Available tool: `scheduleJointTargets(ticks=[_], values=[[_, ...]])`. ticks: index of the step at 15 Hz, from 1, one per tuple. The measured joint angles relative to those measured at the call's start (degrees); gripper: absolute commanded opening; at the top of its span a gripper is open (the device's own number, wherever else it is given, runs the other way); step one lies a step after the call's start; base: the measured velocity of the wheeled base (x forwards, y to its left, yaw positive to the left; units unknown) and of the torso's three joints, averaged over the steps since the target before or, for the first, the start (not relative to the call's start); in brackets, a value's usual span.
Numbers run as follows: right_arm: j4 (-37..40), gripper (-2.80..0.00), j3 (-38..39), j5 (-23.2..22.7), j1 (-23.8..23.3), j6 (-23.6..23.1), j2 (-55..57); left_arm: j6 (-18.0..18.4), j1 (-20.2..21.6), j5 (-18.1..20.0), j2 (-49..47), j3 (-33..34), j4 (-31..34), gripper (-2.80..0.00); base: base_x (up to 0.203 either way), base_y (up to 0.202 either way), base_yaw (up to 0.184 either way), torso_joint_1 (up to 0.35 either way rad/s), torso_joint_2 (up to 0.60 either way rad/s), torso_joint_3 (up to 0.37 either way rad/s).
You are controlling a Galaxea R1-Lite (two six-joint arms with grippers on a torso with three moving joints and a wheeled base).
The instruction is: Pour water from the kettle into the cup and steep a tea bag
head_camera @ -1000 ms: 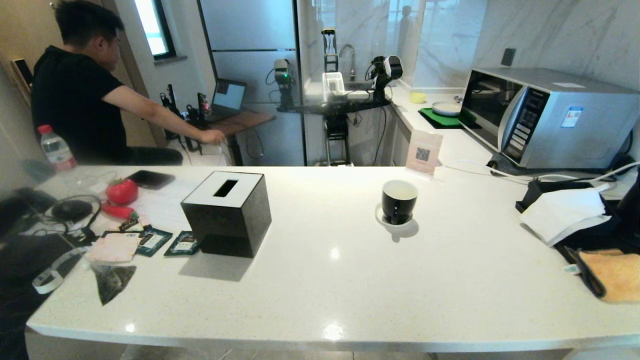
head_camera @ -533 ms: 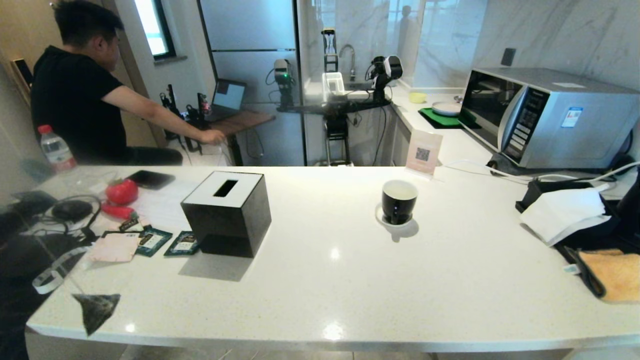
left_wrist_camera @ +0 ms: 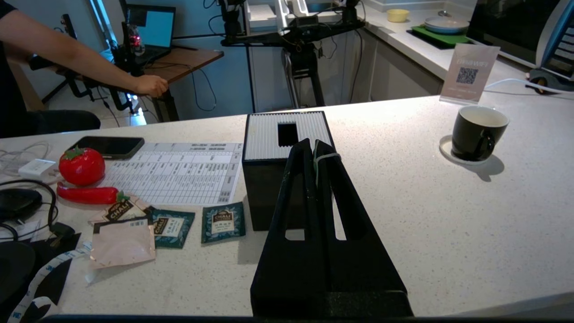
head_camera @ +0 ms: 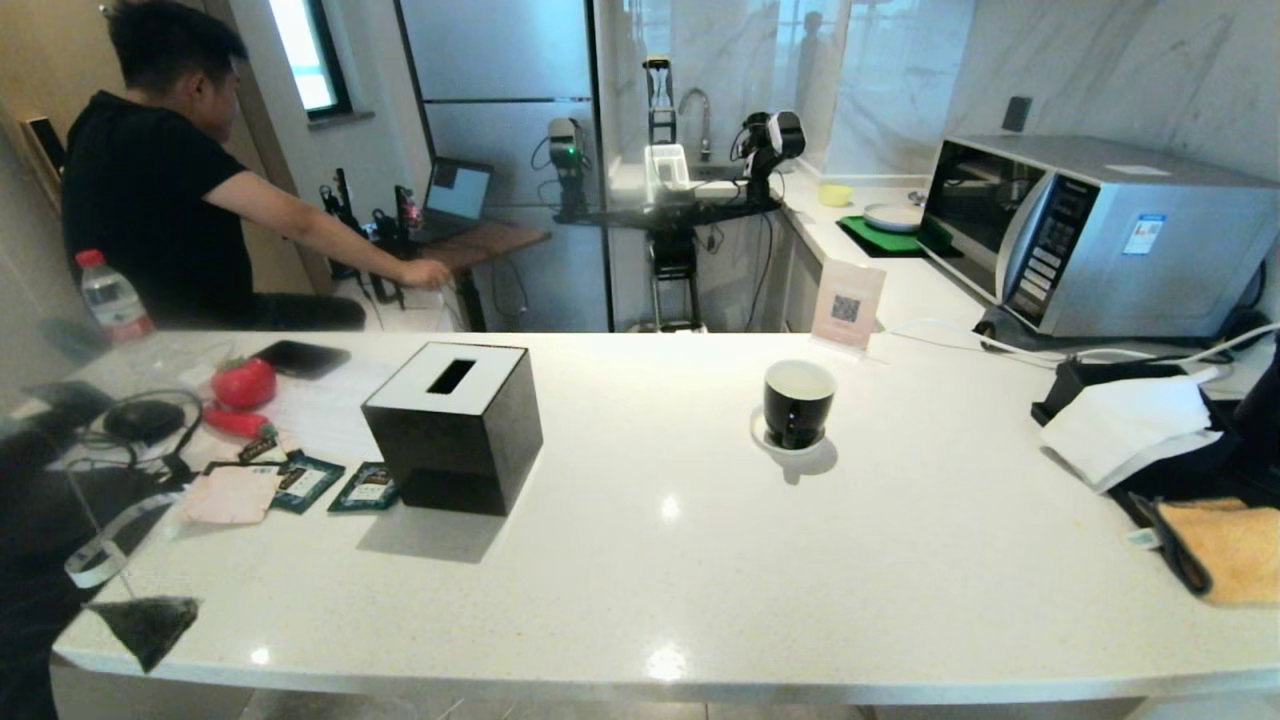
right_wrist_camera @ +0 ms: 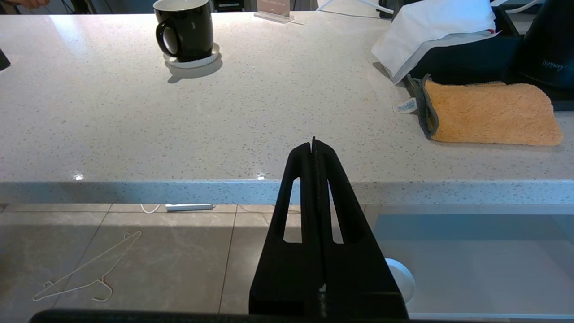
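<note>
The left pincer (left_wrist_camera: 314, 146), clamped on the string, dangles the tea bag (head_camera: 145, 625) at the table's front-left corner; next it must carry it over the cup (head_camera: 798, 402).

Your left pincer (left_wrist_camera: 313, 146) is pressed fully together, fingers meeting at the tips, with a thin white string pinched between them and looped over one fingertip. It points level out over the counter (left_wrist_camera: 403, 215). In the head view the left arm is only a dark blur at about 9 o'clock, so its pose is hard to read. Your right pincer (right_wrist_camera: 313, 142) is likewise clamped tight, empty, held low before the counter's front edge, pointing toward 12 o'clock.
</note>
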State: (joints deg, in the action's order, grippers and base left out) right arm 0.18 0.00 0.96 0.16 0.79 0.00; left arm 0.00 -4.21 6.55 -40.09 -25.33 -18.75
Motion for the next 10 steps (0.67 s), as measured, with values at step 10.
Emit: scheduleJointTargets(ticks=[10], values=[[0.02, -2.80, 0.00, 0.00, -0.02, 0.00, 0.00, -0.07, -1.54, 0.09, -0.23, 0.11, -0.07, -2.80, 0.000, -0.135, -0.001, 0.003, 0.00, 0.001]])
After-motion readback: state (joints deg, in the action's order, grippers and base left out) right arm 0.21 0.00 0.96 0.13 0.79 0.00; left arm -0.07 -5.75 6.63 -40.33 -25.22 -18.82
